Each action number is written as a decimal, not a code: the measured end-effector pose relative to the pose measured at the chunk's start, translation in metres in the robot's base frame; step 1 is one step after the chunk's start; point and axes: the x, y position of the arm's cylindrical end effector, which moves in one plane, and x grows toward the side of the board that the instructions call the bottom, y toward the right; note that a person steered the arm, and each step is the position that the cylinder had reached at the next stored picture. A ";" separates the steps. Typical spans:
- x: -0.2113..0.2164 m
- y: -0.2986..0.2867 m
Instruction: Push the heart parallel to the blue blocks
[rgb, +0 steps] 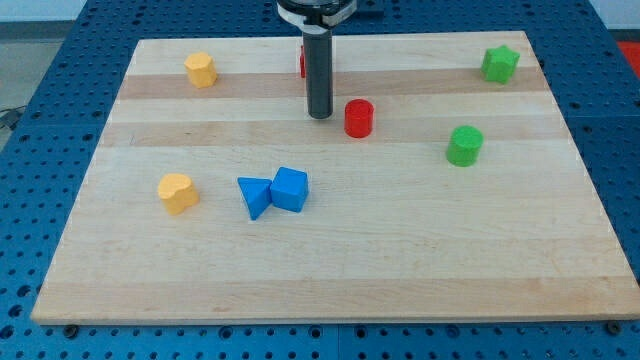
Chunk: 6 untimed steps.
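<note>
A wooden board (330, 270) holds two blue, two yellow, two green and two red blocks. The yellow heart (177, 192) lies just left of the blue triangle (254, 196), which touches the blue cube (290, 189). Which way the heart points, I cannot tell. Above them, my tip (319, 115) stands left of the red cylinder (359, 118), hiding a second red block (302, 62). No jaws exist.
</note>
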 end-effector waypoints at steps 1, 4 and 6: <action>0.000 0.000; 0.052 -0.091; 0.128 -0.136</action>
